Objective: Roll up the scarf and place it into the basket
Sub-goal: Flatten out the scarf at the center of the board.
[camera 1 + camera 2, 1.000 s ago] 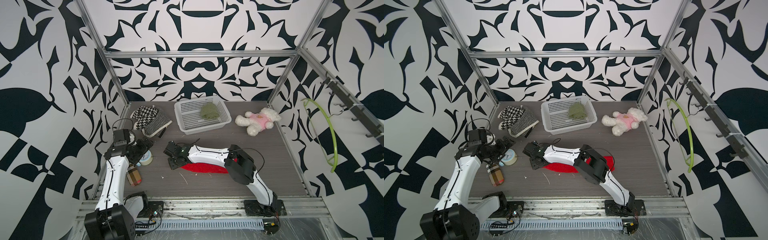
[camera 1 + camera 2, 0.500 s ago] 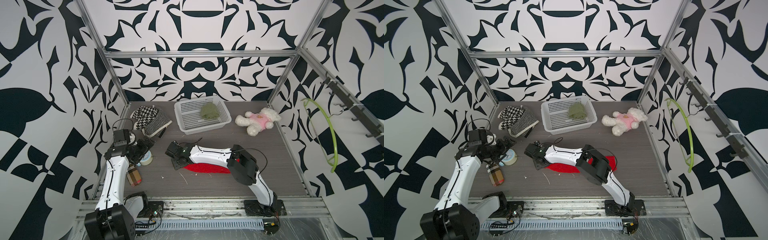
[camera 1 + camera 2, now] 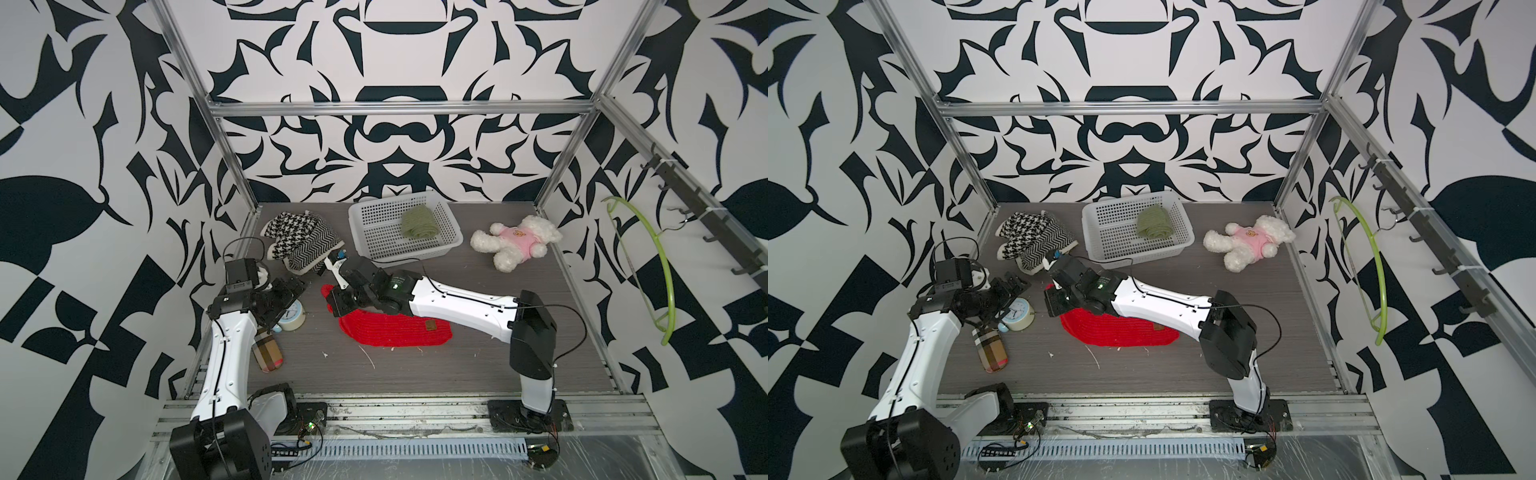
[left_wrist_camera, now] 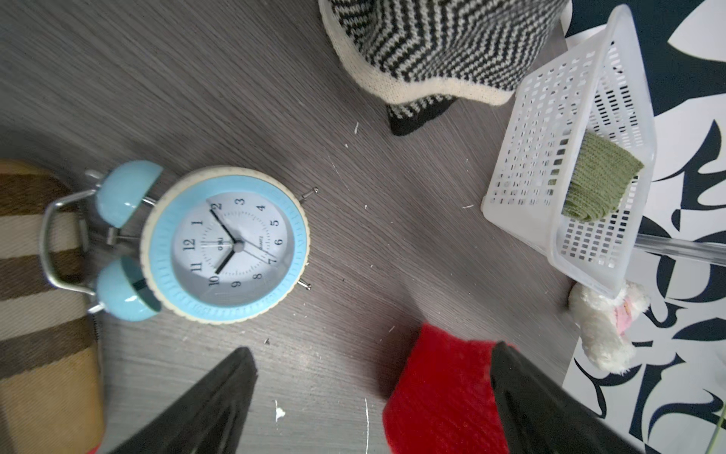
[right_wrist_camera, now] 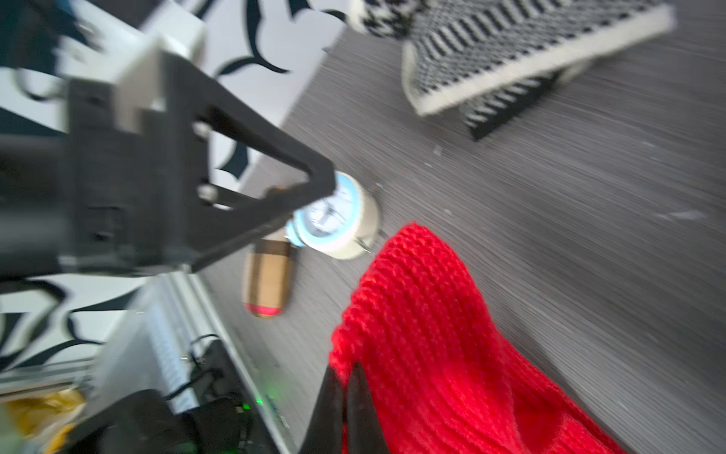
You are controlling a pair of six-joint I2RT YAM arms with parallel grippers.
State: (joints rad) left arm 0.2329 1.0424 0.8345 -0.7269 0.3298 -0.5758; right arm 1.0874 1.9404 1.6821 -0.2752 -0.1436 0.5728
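The red knitted scarf (image 3: 395, 330) (image 3: 1121, 330) lies stretched across the middle of the table, and its left end is lifted off the wood. My right gripper (image 3: 336, 301) (image 3: 1054, 303) (image 5: 345, 371) is shut on that raised end of the scarf (image 5: 424, 334). My left gripper (image 3: 291, 286) (image 3: 1013, 286) (image 4: 371, 350) hovers open just left of it, above the table beside the alarm clock, with the scarf's end (image 4: 440, 393) next to one finger. The white perforated basket (image 3: 376, 239) (image 3: 1113, 245) (image 4: 550, 118) stands at the back with a green rolled knit (image 3: 419, 222) inside.
Black-and-white knits (image 3: 303, 241) are piled at the back left. A blue alarm clock (image 3: 291, 318) (image 4: 228, 243) and a plaid roll (image 3: 268, 353) lie by the left arm. A plush bear (image 3: 515, 245) sits back right. A green hanger (image 3: 652, 266) hangs on the right wall.
My right gripper has shut on the scarf's left end and raised it a little, drawing it toward the back left. The left arm has barely moved.
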